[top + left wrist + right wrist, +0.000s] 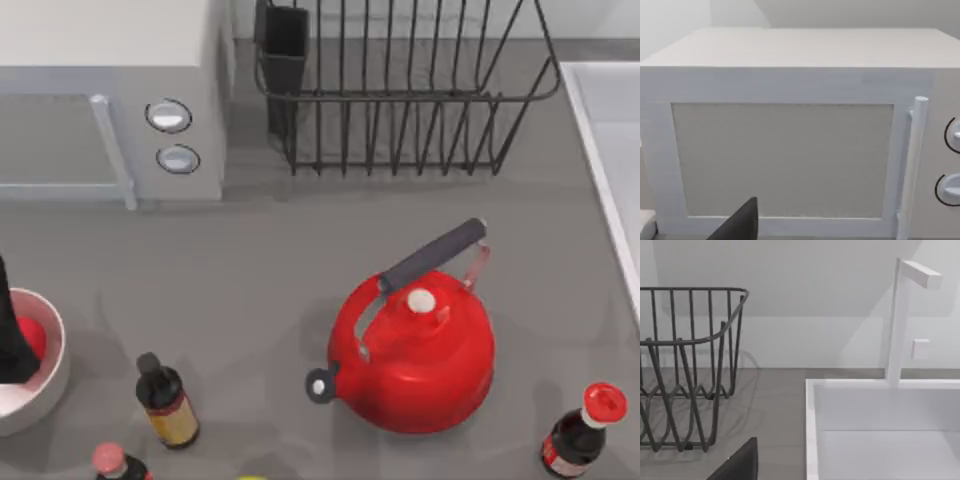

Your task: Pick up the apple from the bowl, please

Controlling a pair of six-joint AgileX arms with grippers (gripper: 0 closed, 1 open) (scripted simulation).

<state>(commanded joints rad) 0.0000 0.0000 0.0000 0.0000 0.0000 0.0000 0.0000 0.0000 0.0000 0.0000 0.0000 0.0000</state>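
Down at the table's nine o'clock edge, the left gripper point(12, 345) reaches into the bowl point(52, 372), beside the apple point(33, 337); whether its fingers are spread, I cannot tell.

Of my left gripper point(12, 335) the top view catches just a plain black, matte shape, narrow at the top and widening downward, with no markings, screws or cables that I can make out. On my left wrist view, one finger point(740, 224) is a dark charcoal wedge with a pointed tip. My right wrist view has a matching dark finger point(740, 464), probably identical.
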